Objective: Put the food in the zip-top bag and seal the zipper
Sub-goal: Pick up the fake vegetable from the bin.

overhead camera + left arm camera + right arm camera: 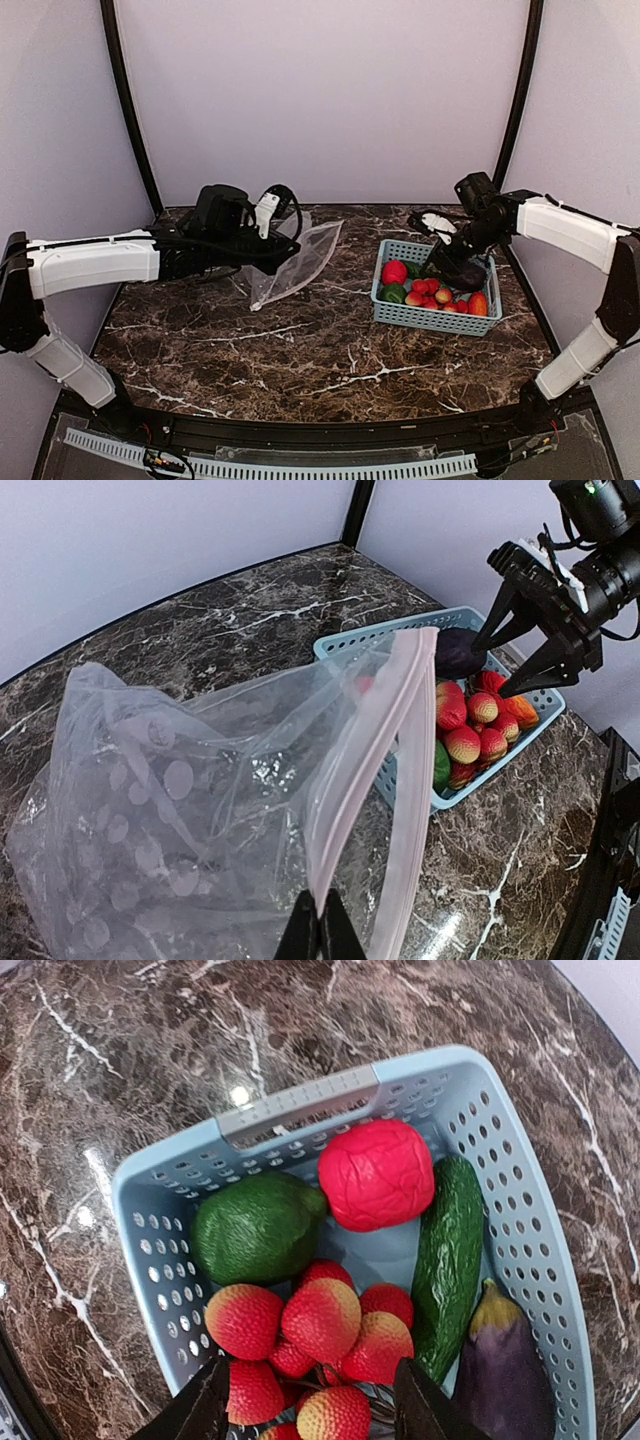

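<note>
I see the marble table [300, 350] under everything. Left of the blue basket [432, 318] is the zip-top bag [318, 248], its long axis angled toward the basket and its mouth edge on the basket side. The food sits inside the basket: a cucumber [445, 1260] and an eggplant [500, 1360] lie lengthwise along one wall, with strawberries [322, 1318] heaped beside them. The zipper [375, 750] points at the basket, and my left gripper [320, 932] is pinched onto it. My right gripper [312, 1380] hangs over the basket's strawberries, fingers partly open.
</note>
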Controlling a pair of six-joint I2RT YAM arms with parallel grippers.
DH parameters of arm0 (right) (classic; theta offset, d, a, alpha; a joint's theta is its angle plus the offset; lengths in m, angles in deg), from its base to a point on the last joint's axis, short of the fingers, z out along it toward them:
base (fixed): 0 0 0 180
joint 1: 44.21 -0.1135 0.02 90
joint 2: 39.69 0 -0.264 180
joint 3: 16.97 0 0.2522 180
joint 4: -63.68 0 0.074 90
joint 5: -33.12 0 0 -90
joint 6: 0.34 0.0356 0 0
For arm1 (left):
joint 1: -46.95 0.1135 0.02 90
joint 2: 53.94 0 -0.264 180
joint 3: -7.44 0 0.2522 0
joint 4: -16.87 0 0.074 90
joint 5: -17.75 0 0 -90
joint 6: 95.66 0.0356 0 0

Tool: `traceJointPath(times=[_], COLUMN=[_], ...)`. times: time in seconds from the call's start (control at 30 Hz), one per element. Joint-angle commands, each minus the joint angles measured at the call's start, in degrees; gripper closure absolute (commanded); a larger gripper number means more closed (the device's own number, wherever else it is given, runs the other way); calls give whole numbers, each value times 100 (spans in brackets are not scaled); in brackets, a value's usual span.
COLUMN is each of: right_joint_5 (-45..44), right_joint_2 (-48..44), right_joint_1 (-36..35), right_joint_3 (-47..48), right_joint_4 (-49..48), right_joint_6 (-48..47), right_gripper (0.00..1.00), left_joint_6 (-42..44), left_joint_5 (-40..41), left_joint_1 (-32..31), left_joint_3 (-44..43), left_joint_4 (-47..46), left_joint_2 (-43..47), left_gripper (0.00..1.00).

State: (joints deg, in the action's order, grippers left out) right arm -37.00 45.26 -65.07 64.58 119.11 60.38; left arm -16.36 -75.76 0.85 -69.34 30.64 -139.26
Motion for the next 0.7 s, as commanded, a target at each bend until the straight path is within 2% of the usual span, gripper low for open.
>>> traceJointPath(times=[0.0,0.2,0.43,0.67], right_joint_5=[-321,-483,-533,-1541], right_joint_2=[179,-4,-200,40], right_joint_1=[273,495,1094,1199], right_joint_3=[390,57,-64,-38], right_joint_4=[490,776,973,586], right_joint_6=[-293,-620,-700,-790], right_gripper=[47,55,58,48], left_joint_6=[-373,-440,-536,-609], left_joint_5=[-346,-393,-569,-647], left_joint_1=[201,199,199,206], left_joint_3=[397,489,479,492], left_joint_4=[-430,-409,-388,-410], left_joint_2=[621,874,861,847], left_gripper=[99,99,99,99])
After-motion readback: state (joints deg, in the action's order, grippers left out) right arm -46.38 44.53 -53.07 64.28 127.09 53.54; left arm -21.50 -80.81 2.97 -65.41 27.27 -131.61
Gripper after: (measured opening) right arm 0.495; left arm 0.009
